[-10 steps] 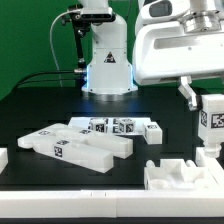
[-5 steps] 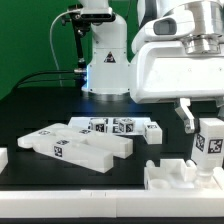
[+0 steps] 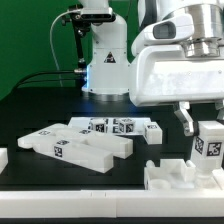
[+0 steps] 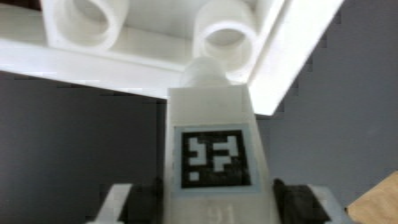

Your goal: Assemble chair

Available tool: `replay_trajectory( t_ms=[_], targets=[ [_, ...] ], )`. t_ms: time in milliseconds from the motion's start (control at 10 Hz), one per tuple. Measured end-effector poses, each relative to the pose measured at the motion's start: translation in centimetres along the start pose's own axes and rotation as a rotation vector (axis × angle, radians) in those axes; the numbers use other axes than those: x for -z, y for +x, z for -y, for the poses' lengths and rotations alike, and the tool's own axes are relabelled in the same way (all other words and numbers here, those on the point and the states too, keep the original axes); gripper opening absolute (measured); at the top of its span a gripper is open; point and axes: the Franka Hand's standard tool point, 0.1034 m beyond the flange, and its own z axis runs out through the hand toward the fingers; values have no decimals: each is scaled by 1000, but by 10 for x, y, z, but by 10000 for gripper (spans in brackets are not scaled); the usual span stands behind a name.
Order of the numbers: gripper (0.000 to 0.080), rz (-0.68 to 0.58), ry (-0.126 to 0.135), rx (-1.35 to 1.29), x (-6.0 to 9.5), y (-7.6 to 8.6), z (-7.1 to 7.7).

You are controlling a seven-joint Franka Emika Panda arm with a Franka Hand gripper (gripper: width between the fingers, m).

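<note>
Black worktop (image 3: 40,110) fills most of the exterior view, with a green backdrop (image 3: 30,40) behind it and a low white rail (image 3: 70,188) along its near edge. We see the arm (image 3: 108,60) rising from its base at the back, and its bulky white wrist housing hangs over the exterior view's right.

The chair is not yet one piece. Most of it lies as loose chair parts (image 3: 75,146) near the middle of the worktop. These are long white slabs laid side by side at a slant, and shorter tagged blocks sit just behind them. Well apart from that group, at the exterior view's right near the front edge, sits a holed block (image 3: 180,176) (image 4: 107,80). It is chunky and white, and the wrist view shows round sockets in it.

Directly above that block, the end effector (image 3: 205,128) (image 4: 208,206) grips a white peg (image 3: 208,146) (image 4: 217,125). Its jaws stand at a middling width, with one finger on each side of the peg's upper part. The peg hangs upright and shows a black-and-white tag (image 3: 211,144) (image 4: 217,160) on its face. In the wrist view its tapered tip points at a socket (image 4: 228,40) near the block's corner. We cannot tell whether the tip touches the block or sits just clear of it.
</note>
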Motion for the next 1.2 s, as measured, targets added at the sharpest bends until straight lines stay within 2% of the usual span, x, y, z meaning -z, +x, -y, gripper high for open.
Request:
replay_trajectory(
  t_ms=[300, 700, 1200],
  targets=[
    [288, 10, 6, 5, -4, -6, 6],
    [288, 10, 3, 9, -17, -18, 6],
    [288, -11, -1, 10, -19, -16, 6]
  ],
)
